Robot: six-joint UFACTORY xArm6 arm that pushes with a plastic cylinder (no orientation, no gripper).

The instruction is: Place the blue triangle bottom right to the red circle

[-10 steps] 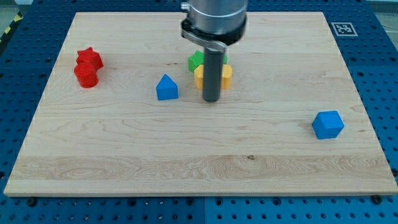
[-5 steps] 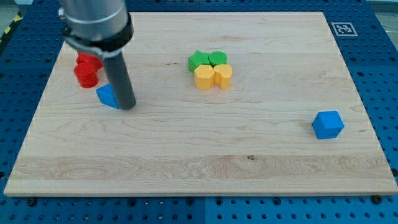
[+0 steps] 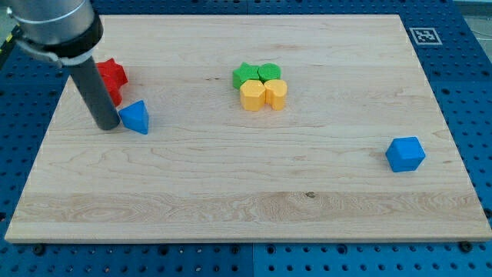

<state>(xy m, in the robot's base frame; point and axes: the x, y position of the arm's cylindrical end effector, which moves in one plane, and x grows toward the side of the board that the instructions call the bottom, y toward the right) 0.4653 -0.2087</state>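
The blue triangle [image 3: 136, 117] lies on the wooden board [image 3: 246, 192] at the view's left. My tip [image 3: 107, 126] rests on the board just left of it, touching or nearly touching its left corner. The rod stands in front of the red circle, which is almost wholly hidden; only a sliver of red shows beside the rod. A red star-like block [image 3: 112, 74] sits just above and right of the rod. The blue triangle is below and right of the red blocks.
Two green blocks [image 3: 256, 75] and two yellow blocks [image 3: 264, 95] form a tight cluster at the upper middle. A blue cube [image 3: 405, 154] sits at the view's right. A marker tag [image 3: 424, 35] is at the board's top right corner.
The blue triangle was pushed from the middle to the left, next to the red blocks. My tip then went from its right side to its left side, now covering the red circle.
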